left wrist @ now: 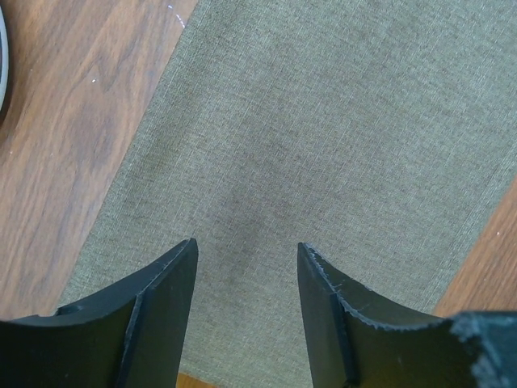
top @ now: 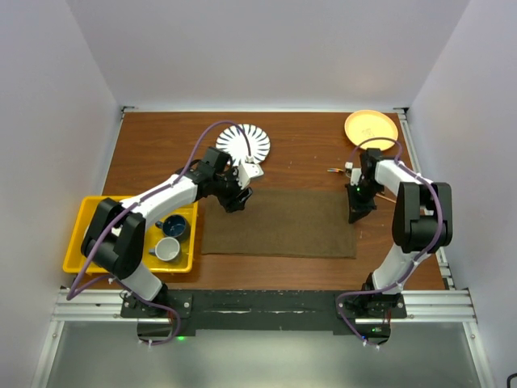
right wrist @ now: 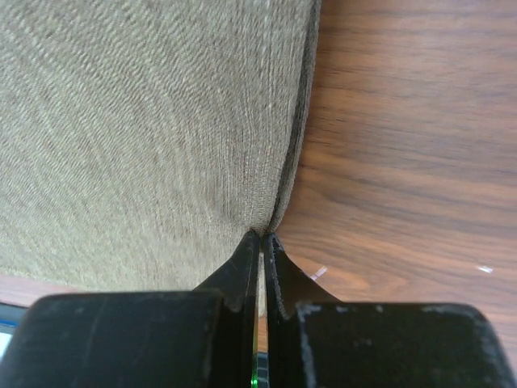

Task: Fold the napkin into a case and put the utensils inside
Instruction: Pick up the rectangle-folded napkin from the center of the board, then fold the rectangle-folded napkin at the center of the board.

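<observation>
Right fingers: closed tight, clamped on the napkin at its right short edge. In the wrist view the cloth edge rises off the wood and runs straight into the tips.

Left fingers: apart, about half open, nothing between them. They sit over the napkin's far-left corner with the tips pointing down at the cloth. They don't touch it.

Counts:
- 1 napkin
- 2 plates: a striped plate at the far middle and a yellow plate in the far-right corner
- 1 yellow bin at the near left, with 2 mugs inside, one blue and one white
- utensils: parts show on both sides of my right gripper, near the yellow plate. They're too hidden to count, but they lie roughly left to right.

The napkin is a long rectangle lying mostly flat on the tabletop, between my two arms. Its long axis runs left to right, parallel to the near edge of the tabletop. The left end stops just beside the bin and the right end is at my right fingers. The striped plate is near the napkin's far-left corner but off the cloth.
</observation>
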You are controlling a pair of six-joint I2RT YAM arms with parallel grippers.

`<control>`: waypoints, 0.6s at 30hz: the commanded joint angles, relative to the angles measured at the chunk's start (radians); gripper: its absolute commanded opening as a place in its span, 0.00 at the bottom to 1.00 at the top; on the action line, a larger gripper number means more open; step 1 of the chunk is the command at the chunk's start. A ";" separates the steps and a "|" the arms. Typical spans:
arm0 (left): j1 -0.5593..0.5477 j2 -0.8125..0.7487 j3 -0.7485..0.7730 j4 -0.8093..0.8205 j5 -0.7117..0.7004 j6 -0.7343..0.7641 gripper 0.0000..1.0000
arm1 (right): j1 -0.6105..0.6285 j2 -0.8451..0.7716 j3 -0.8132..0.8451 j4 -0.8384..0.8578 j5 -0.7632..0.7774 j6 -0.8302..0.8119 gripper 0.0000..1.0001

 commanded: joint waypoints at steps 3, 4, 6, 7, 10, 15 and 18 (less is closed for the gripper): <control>0.000 -0.016 0.000 0.041 -0.005 -0.026 0.59 | -0.059 -0.085 0.141 -0.096 0.075 -0.085 0.00; 0.000 -0.017 -0.001 0.041 -0.007 -0.026 0.59 | -0.069 -0.090 0.167 -0.110 0.073 -0.096 0.00; 0.000 -0.022 -0.003 0.043 -0.011 -0.026 0.60 | -0.072 -0.111 0.186 -0.144 0.058 -0.118 0.00; 0.002 -0.022 -0.004 0.046 -0.013 -0.027 0.61 | -0.071 -0.121 0.193 -0.151 0.046 -0.123 0.00; 0.008 -0.022 -0.003 0.047 -0.015 -0.038 0.62 | -0.060 -0.144 0.203 -0.168 -0.054 -0.123 0.00; 0.078 -0.010 0.028 0.021 0.056 -0.084 0.65 | 0.048 -0.173 0.210 -0.172 -0.331 -0.097 0.00; 0.155 -0.004 0.051 -0.003 0.144 -0.111 0.68 | 0.107 -0.179 0.210 -0.135 -0.446 -0.051 0.00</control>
